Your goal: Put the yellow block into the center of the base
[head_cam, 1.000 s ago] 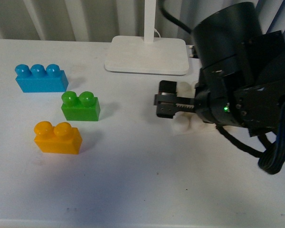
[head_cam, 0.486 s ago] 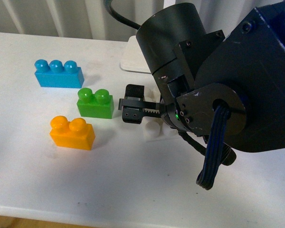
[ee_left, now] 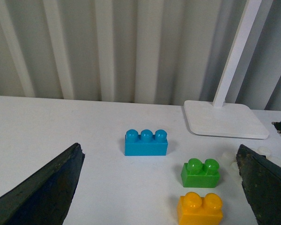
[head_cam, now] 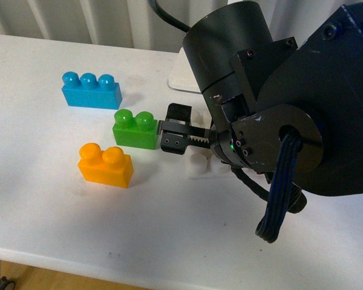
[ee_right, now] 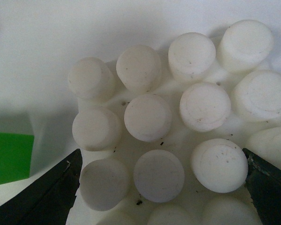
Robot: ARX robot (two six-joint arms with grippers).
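The yellow block (head_cam: 106, 165) lies on the white table at the front left, with nothing touching it; it also shows in the left wrist view as the yellow block (ee_left: 200, 208). My right gripper (head_cam: 176, 128) is shut on the base (head_cam: 199, 167), a white studded plate low on the table just right of the green brick (head_cam: 136, 128). The right wrist view shows the base (ee_right: 148, 117) close up, its studs filling the space between the fingers of my right gripper (ee_right: 161, 187). My left gripper (ee_left: 159, 157) hangs open and empty, well back from the blocks.
A blue three-stud brick (head_cam: 91, 92) lies behind the green one. The white lamp foot (ee_left: 222, 119) with its pole stands at the back right. My right arm's bulk covers the table's right half. The table's front edge (head_cam: 109, 266) is near.
My right gripper, holding the base, has moved left and now sits close beside the green brick. The whole front view has shifted, so the blocks appear further right.
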